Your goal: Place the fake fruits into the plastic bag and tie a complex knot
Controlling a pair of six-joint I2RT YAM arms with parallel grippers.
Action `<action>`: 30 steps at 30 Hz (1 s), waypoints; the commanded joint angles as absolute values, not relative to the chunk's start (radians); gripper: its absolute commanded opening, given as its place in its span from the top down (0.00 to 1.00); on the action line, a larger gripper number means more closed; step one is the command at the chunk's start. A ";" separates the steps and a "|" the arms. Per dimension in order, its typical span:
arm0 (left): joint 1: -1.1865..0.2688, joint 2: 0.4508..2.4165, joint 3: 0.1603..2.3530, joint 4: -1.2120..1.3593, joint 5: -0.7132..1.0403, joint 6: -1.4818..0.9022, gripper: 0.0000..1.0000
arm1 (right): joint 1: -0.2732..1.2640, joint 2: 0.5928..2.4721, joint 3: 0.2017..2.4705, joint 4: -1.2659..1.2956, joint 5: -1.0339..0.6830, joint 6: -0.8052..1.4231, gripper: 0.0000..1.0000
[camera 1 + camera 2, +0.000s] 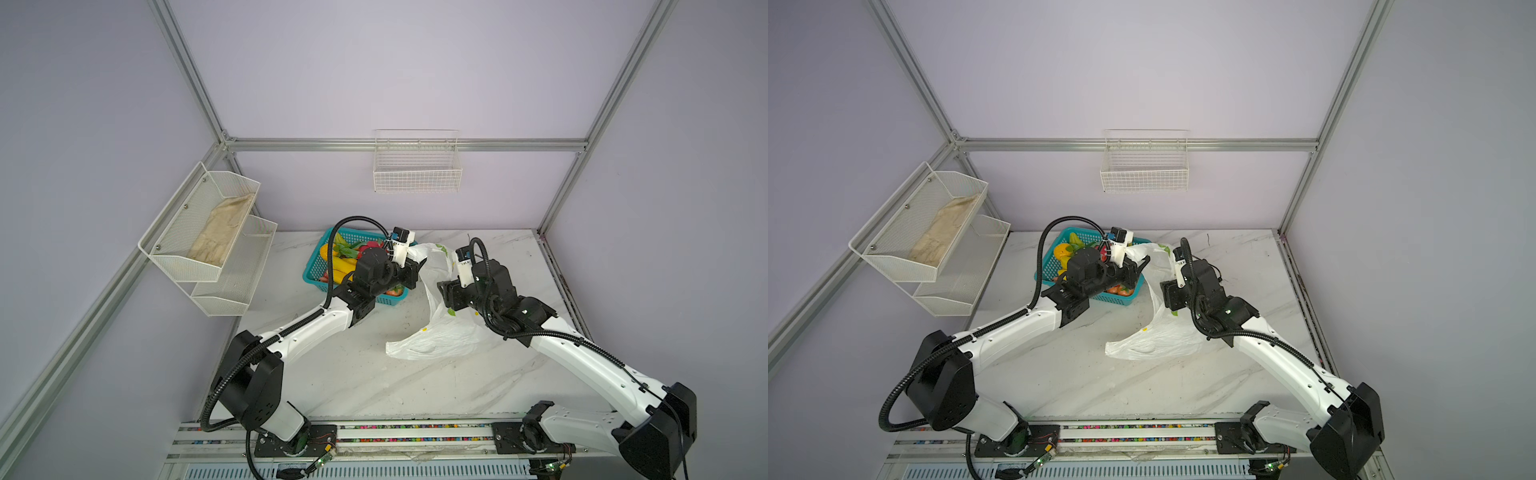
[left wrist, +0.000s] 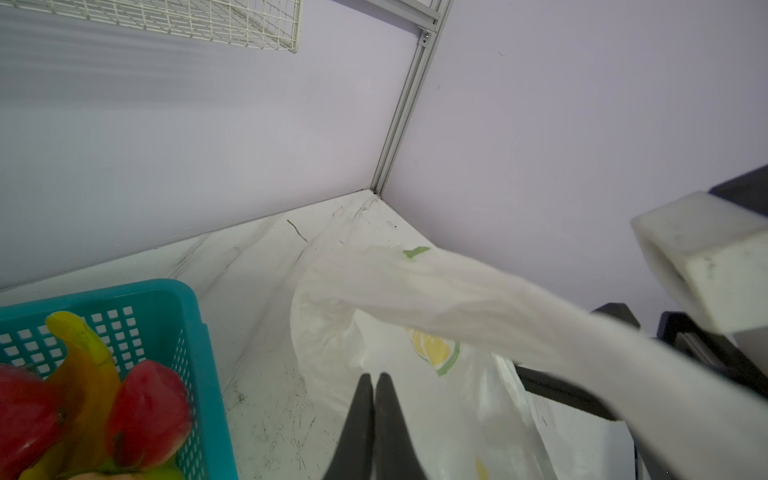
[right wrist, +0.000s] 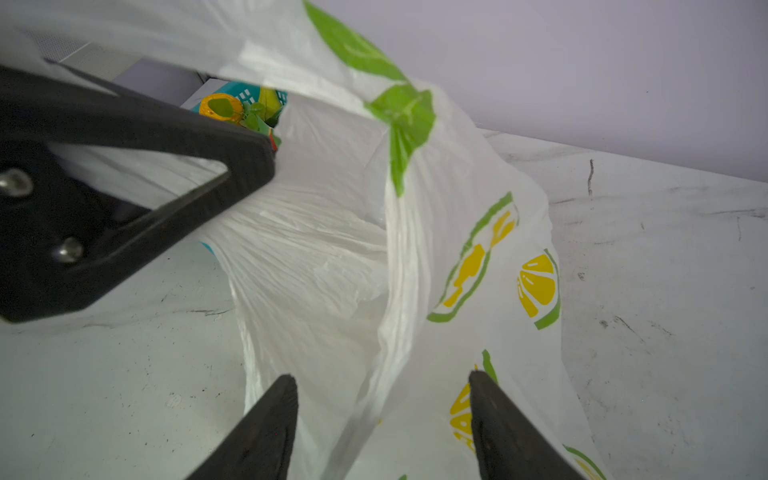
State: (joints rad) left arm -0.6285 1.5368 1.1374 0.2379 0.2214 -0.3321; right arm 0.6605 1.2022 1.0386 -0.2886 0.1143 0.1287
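step: opening the bag mouth, no fruit in yet | left gripper (image 2: pixel 374 379): pressed together, apparently pinching the plastic bag (image 3: pixel 316 257) rim aloft | right gripper (image 3: pixel 382 376): spread, bag fold between its fingers | fake fruits (image 2: pixel 145 407): in teal basket (image 2: pixel 166 299) beside left gripper | next: right closes on the opposite rim

The left arm (image 1: pixel 307 328) and right arm (image 1: pixel 582 361) are glossy white shells between bulky black joint housings, each trailed by a black ribbed cable hose (image 1: pixel 330 270). The left gripper (image 2: pixel 374 378) and right gripper (image 3: pixel 382 376) have matte black wedge-tipped jaws, with silver screws (image 3: pixel 16 183) in a triangular cut-out frame and a white camera block (image 1: pixel 400 251) on each wrist. Black base plates (image 1: pixel 291 442) sit on a silver rail (image 1: pixel 415 434) at the tabletop's near edge
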 commanded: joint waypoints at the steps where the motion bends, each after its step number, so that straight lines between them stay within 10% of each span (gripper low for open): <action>1: -0.623 1.488 1.206 0.259 0.229 -0.351 1.00 | 0.692 1.228 1.009 -0.254 0.168 0.217 0.28; 9: -0.620 1.481 1.191 0.263 0.199 -0.360 1.00 | 0.718 1.249 0.978 -0.255 0.288 0.327 0.27; 18: -0.557 1.493 1.126 0.261 0.220 -0.370 1.00 | 0.621 1.116 0.999 -0.382 0.383 0.298 0.95; 21: -0.533 1.525 1.082 0.271 0.225 -0.390 0.98 | 0.555 1.105 1.028 -0.363 0.175 0.266 1.00; 30: -0.462 1.455 0.919 0.337 0.332 -0.446 0.43 | 0.467 1.137 1.068 -0.247 -0.089 0.396 1.00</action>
State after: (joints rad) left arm -0.4698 1.5364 0.9951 0.2863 0.2745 -0.4263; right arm 0.4801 1.1252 1.0393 -0.3042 0.0071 0.3317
